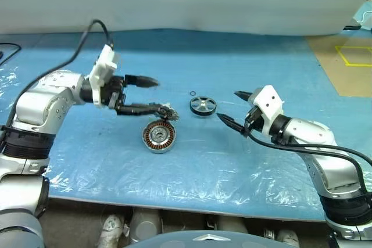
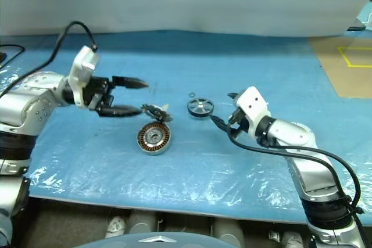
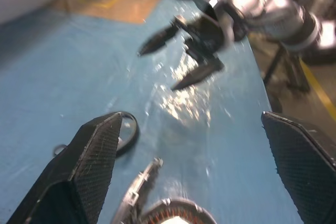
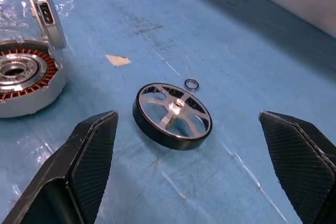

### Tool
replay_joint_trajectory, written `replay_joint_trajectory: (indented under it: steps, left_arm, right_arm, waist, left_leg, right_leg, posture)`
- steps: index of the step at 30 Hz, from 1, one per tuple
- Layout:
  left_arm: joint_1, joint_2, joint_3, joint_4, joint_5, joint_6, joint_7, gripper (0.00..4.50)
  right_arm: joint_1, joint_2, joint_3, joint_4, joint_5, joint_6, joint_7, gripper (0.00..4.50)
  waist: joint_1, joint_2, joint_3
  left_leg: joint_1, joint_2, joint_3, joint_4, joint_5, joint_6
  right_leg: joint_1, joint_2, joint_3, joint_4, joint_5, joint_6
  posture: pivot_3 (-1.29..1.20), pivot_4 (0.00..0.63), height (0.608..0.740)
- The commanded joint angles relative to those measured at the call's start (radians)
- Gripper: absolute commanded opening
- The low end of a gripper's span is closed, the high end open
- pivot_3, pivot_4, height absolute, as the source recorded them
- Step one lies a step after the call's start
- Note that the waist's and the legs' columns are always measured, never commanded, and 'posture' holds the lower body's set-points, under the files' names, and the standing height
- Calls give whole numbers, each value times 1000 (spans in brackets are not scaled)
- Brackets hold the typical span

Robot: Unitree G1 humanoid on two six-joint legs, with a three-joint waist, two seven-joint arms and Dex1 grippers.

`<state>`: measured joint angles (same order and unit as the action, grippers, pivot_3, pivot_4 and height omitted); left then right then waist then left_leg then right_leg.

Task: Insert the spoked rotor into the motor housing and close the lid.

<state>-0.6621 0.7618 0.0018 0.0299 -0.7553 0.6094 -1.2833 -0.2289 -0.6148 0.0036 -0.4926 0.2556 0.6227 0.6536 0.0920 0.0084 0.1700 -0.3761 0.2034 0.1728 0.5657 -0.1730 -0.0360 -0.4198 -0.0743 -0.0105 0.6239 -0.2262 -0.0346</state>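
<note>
Hovering at the left over the blue desk (image 1: 192,161), the left end effector (image 1: 156,94) points level toward 3 o'clock, fingers spread wide and holding nothing. One finger hangs well above the lid (image 1: 168,112), clear of it. That lid stands raised on edge at the 12 o'clock side of the housing (image 1: 158,136), hinged there and open. The housing rests flat on the desk, copper windings ringing its hub, its cup unfilled. From the housing, the rotor (image 1: 203,106) lies apart at about 2 o'clock, flat on the desk, black rim around silver spokes. A tiny black ring (image 1: 192,93) sits just beside the rotor at 11 o'clock. Farther right, at the rotor's 3 o'clock, the right end effector (image 1: 231,108) hangs near it with fingers spread, gripping nothing.
</note>
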Motion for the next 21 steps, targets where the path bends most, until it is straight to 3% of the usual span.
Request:
replay_joint_trajectory:
  steps: [1,11,21]
  left_arm:
    - [3,-33,54,10,-14,41,77,4462]
    - [148,-54,68,-44,54,-34,106,4462]
    - [314,-54,47,-255,60,-52,115,4462]
  right_arm:
    - [-78,-4,35,59,-14,-24,18,4500]
    - [-474,-54,250,516,-156,-226,280,4500]
    - [-791,102,393,1122,-344,-499,382,4500]
  waist:
    - [-3,0,0]
    - [-26,-1,1]
    - [-24,-4,2]
  left_leg:
    - [0,0,0,0,0,0]
    - [-3,1,0,0,0,0]
    - [-10,2,-1,5,2,4]
  right_leg:
    - [0,0,0,0,0,0]
    - [-2,1,-1,0,0,0]
    - [-5,1,-4,0,0,-1]
  posture:
    - [0,150,740]
    - [0,150,740]
    - [0,150,740]
